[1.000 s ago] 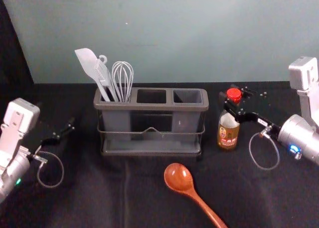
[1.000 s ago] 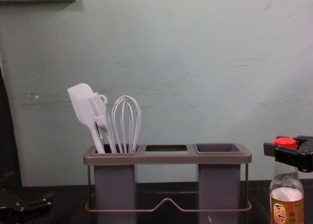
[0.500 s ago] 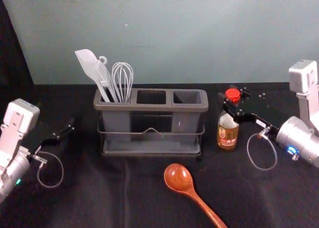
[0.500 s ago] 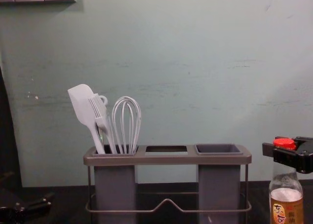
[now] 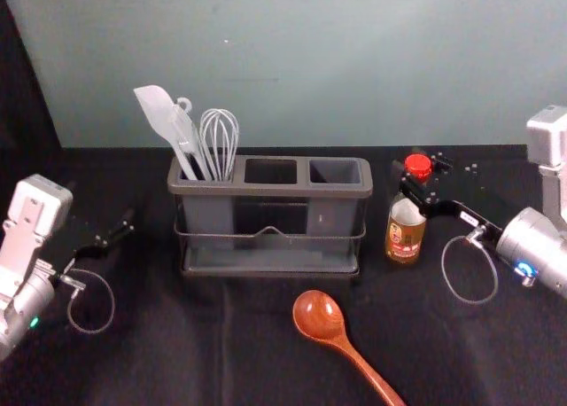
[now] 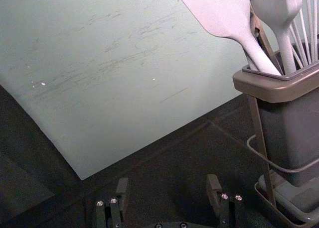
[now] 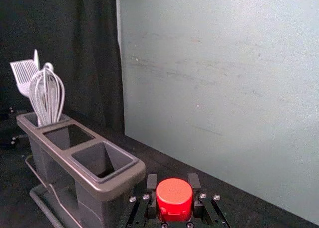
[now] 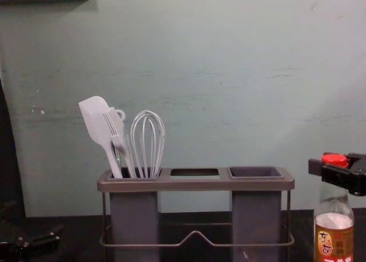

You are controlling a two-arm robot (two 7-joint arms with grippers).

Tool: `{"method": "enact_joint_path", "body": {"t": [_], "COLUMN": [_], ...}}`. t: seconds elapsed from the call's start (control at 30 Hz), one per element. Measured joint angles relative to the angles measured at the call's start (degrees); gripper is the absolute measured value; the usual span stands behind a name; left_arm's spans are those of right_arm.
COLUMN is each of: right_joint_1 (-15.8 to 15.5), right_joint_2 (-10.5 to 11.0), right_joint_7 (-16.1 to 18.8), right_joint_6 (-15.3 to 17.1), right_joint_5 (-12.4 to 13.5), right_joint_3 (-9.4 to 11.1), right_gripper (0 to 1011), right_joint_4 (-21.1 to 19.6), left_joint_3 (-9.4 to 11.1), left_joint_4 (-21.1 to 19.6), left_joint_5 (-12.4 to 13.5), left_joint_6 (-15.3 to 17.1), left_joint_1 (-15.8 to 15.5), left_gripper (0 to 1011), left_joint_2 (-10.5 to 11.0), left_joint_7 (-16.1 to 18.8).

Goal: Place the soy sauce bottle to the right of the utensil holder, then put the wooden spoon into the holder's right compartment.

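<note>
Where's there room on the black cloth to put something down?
There's bare black cloth left of the wooden spoon, in front of the utensil holder, and more right of the spoon. It's crowded beside the holder's right end, where the right gripper holds the soy sauce bottle.

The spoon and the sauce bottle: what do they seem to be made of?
The spoon looks like varnished wood: warm reddish brown, with glossy highlights. The bottle is smooth and see-through above its label, so probably glass, though clear plastic could look alike. Its opaque red cap looks like plastic.
</note>
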Motion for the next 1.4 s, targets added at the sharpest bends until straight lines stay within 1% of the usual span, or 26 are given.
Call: {"method": "enact_joint_path", "body": {"t": [0.2, 0.33, 0.43, 0.6, 0.77, 1.0, 1.23, 1.4], "right_joint_1": [-0.6, -0.6, -0.6, -0.6, -0.5, -0.1, 0.2, 0.3], "right_joint_2": [0.3, 0.2, -0.1, -0.7, -1.0, -1.0, -0.7, -0.7], "right_joint_7": [0.0, 0.0, 0.1, 1.0, 1.4, 1.2, 0.6, 0.3], "right_joint_6": [-0.4, -0.6, -0.7, -1.3, -1.5, -1.4, -0.9, -0.7], "right_joint_5": [0.4, 0.6, 1.1, 2.9, 3.6, 3.4, 2.4, 2.1], "right_joint_3": [0.3, 0.4, 0.5, 0.8, 0.7, 0.2, -0.4, -0.5], "right_gripper": [381, 382, 381, 381, 381, 381, 381, 381], "right_joint_4": [-1.4, -1.4, -0.9, 0.6, 1.2, 1.8, 2.0, 2.0], "left_joint_3": [0.0, 0.0, 0.0, 0.0, 0.0, 0.0, 0.0, 0.0], "left_joint_4": [0.0, 0.0, 0.0, 0.0, 0.0, 0.0, 0.0, 0.0], "left_joint_5": [0.0, 0.0, 0.0, 0.0, 0.0, 0.0, 0.0, 0.0], "left_joint_6": [0.0, 0.0, 0.0, 0.0, 0.0, 0.0, 0.0, 0.0], "left_joint_1": [0.0, 0.0, 0.0, 0.0, 0.0, 0.0, 0.0, 0.0], "left_gripper": [1011, 1012, 1011, 1011, 1011, 1011, 1011, 1012], "left_joint_2": [0.0, 0.0, 0.0, 0.0, 0.0, 0.0, 0.0, 0.0], "left_joint_7": [0.0, 0.0, 0.0, 0.0, 0.0, 0.0, 0.0, 0.0]}}
